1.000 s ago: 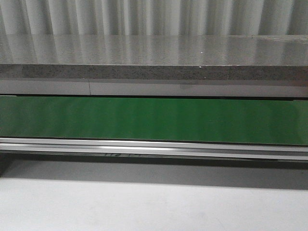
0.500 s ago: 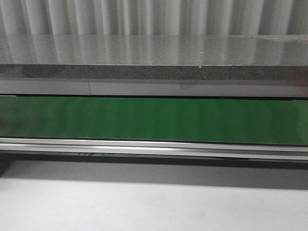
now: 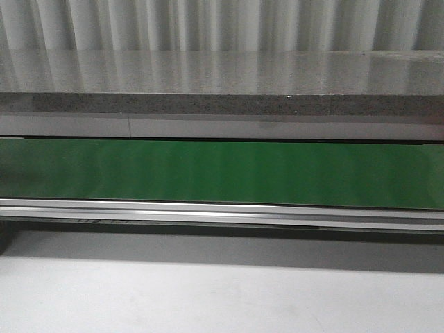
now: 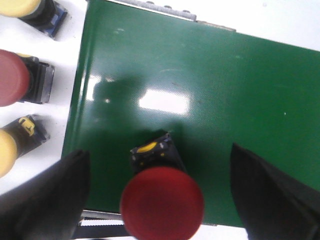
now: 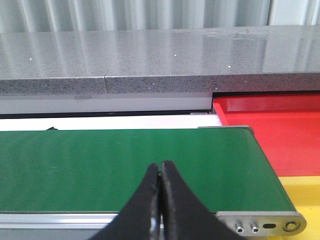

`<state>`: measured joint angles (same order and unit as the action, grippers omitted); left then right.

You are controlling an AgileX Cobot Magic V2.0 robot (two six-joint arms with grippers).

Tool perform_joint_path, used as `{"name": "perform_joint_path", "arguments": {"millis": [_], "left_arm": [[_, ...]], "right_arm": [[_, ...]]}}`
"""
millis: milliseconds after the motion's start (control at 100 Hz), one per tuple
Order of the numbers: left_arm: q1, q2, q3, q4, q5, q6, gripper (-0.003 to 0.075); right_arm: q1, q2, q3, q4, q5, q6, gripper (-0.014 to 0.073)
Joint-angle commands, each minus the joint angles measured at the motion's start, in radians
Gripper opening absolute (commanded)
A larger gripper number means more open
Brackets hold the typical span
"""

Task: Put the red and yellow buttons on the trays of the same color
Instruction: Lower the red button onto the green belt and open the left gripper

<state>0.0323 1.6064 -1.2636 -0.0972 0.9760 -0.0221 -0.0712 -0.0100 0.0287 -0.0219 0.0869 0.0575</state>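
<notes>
red button (image 4: pixel 162 202) sits between the open left gripper (image 4: pixel 159 192) fingers.

a long green conveyor belt (image 3: pixel 222 173) runs left to right across the scene, edged on its near side by a silver metal rail (image 3: pixel 222 211). beyond it sits a grey speckled stone counter (image 3: pixel 222 83) — corrugated wall panels (image 3: pixel 222 24) stand behind that.

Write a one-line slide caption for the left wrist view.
Open left gripper straddles a red button on the green conveyor belt; more red and yellow buttons wait beside it.
</notes>
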Motion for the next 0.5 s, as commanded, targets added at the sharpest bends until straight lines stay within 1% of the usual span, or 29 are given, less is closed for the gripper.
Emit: {"name": "perform_joint_path", "arguments": {"millis": [0, 100, 220, 340, 490], "left_arm": [[-0.007, -0.06, -0.031, -0.024, -0.042, 0.0, 0.0565], [0.012, -0.099, -0.031, -0.033, -0.05, -0.002, 0.0565], [0.066, -0.152, -0.031, -0.057, -0.04, -0.002, 0.0565], [0.153, -0.195, -0.031, -0.033, 0.017, 0.0, 0.0564], [0.276, -0.209, -0.013, 0.05, 0.109, 0.0, 0.0564]], "right_arm": [[-0.005, -0.015, -0.02, 0.0, -0.075, -0.005, -0.0065], [-0.005, -0.015, -0.02, 0.0, -0.075, -0.005, -0.0065], [-0.005, -0.015, -0.02, 0.0, -0.075, -0.005, -0.0065], [-0.005, -0.015, -0.02, 0.0, -0.075, -0.005, -0.0065], [-0.005, -0.015, -0.02, 0.0, -0.075, -0.005, -0.0065]]}}
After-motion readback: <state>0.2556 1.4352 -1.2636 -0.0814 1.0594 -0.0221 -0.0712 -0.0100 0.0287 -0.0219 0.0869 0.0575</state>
